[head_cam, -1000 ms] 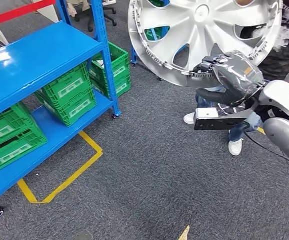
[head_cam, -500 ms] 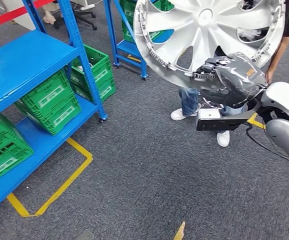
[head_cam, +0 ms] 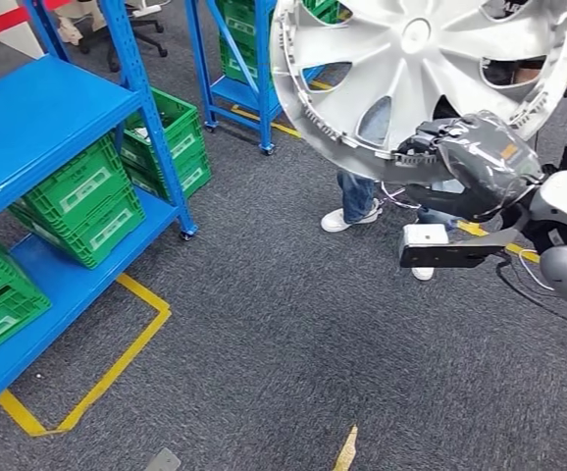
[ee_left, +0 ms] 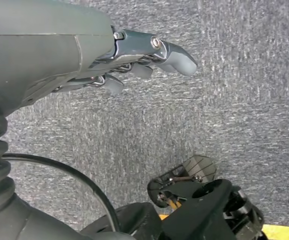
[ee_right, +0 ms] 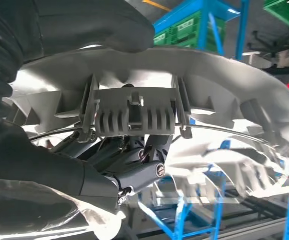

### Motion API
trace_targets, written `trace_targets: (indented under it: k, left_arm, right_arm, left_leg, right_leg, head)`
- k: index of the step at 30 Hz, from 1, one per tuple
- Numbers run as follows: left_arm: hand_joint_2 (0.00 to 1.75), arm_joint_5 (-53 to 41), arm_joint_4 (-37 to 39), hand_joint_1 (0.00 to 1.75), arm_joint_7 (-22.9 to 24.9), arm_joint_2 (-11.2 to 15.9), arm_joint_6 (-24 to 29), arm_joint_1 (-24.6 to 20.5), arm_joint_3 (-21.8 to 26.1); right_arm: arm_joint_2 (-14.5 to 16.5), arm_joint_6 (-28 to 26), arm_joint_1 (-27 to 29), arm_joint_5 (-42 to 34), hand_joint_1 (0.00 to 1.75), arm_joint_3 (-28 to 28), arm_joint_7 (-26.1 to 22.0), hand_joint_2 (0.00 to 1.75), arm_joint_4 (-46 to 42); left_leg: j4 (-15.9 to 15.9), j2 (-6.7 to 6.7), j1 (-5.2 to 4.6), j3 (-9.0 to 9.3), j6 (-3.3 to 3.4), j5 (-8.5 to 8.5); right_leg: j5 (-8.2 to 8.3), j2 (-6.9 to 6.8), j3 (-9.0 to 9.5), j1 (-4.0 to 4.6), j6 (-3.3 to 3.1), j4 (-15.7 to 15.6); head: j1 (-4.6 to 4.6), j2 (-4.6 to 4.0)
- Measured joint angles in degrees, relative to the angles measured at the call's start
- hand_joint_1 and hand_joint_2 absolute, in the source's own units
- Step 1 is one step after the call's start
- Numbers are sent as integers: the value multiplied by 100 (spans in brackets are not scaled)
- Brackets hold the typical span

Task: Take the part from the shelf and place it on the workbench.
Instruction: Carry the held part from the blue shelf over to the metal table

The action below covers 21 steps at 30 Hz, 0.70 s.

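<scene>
The right hand [head_cam: 464, 157] grips the hubcap [head_cam: 414, 69] upright by its lower rim.

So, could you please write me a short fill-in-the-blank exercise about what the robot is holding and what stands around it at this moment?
1. The right hand grips the silver wheel cover by its ____.
2. The crates on the blue shelf are ____ in colour.
3. The left hand holds ____.
4. The tape marking the carpet beside the shelf is ____.

Missing words: rim; green; nothing; yellow
</scene>
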Motion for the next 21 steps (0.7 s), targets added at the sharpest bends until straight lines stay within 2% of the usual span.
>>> trace_targets:
  k: [1,2,3,5,7,8,10,11,12,13,14,16,17,18,20,21]
  left_arm:
    - [175,10,0,0,-10,-5,11,0,1]
    - [175,16,0,0,-28,-8,23,1,2]
    - [175,20,0,0,-53,-11,32,5,3]
    - [175,21,0,0,-101,-23,6,13,4]
    - [175,21,1,0,-135,-39,-191,19,4]
    - [175,22,2,0,-157,-45,-373,24,5]
    - [175,31,4,0,-207,-49,-745,41,6]
    - [175,35,4,0,-230,-49,-861,51,7]
    - [175,44,4,0,-245,-49,-924,57,7]
    - [175,50,4,0,-257,-51,-948,61,7]
    - [175,54,4,0,-266,-52,-958,60,7]
    - [175,47,4,0,-272,-54,-934,53,6]
    - [175,32,4,0,-263,-55,-890,49,5]
    - [175,12,4,0,-252,-56,-831,44,4]
    - [175,-32,4,0,-223,-67,-708,34,-1]
    - [175,-49,4,0,-216,-72,-664,30,-6]
  right_arm:
    - [-34,0,1,-19,175,-13,15,175,-30]
    - [-81,-1,15,-47,175,-32,29,175,-67]
    - [-149,-3,52,-87,175,-55,44,175,-118]
    - [-368,-10,187,-184,175,-122,58,175,-277]
    - [-624,-16,343,-276,175,-234,58,175,-485]
    - [-724,-16,413,-313,175,-301,56,175,-580]
    - [-857,-14,548,-352,175,-425,49,175,-719]
    - [-906,-11,609,-360,175,-467,44,175,-767]
    - [-954,-9,662,-361,175,-497,38,175,-814]
    - [-996,-8,702,-361,175,-521,32,175,-856]
    - [-1031,-7,730,-361,175,-543,26,175,-896]
    - [-1085,-7,759,-362,175,-590,21,175,-958]
    - [-1116,-10,775,-365,175,-612,20,175,-988]
    - [-1159,-14,803,-370,175,-638,19,175,-1019]
    - [-1292,-27,892,-388,175,-703,19,175,-1103]
    - [-1368,-33,942,-397,175,-745,15,175,-1148]
  left_leg:
    - [12,20,-18,0,-18,-13]
    - [19,40,-38,-4,-37,-20]
    - [24,61,-59,-8,-52,-24]
    - [29,94,-74,-10,-85,-42]
    - [193,54,-66,-61,-127,-200]
    - [441,14,-61,-156,-146,-363]
    - [1193,-47,-57,-460,-157,-730]
    - [1511,-58,-57,-599,-156,-830]
    - [1653,-63,-58,-666,-150,-816]
    - [1583,-68,-58,-645,-137,-690]
    - [1309,-87,-59,-538,-114,-474]
    - [593,-225,-56,-262,-45,-71]
    - [320,-291,-58,-154,-19,13]
    - [175,-338,-62,-102,-2,21]
    - [64,-320,-65,-62,11,-15]
    - [33,-294,-55,-52,25,0]
  right_leg:
    - [98,-65,189,17,-25,-352]
    - [135,-120,314,33,-57,-578]
    - [113,-146,365,50,-92,-668]
    - [108,-105,381,45,-163,-690]
    - [111,-65,398,24,-228,-706]
    - [112,-38,408,13,-256,-714]
    - [108,40,412,15,-286,-712]
    - [106,90,415,18,-289,-711]
    - [105,143,421,20,-290,-710]
    - [103,196,429,22,-291,-707]
    - [102,251,440,24,-290,-704]
    - [99,343,438,29,-279,-691]
    - [104,382,419,28,-262,-683]
    - [116,411,392,22,-236,-680]
    - [143,451,353,7,-168,-689]
    - [127,421,329,2,-136,-677]
  head:
    - [0,0]
    - [-3,0]
    - [-6,0]
    - [-13,0]
    - [-18,0]
    - [-19,0]
    - [-21,0]
    - [-20,0]
    - [-20,0]
    - [-20,0]
    - [-20,0]
    - [-18,0]
    - [-19,0]
    - [-17,0]
    - [-21,0]
    - [-15,0]
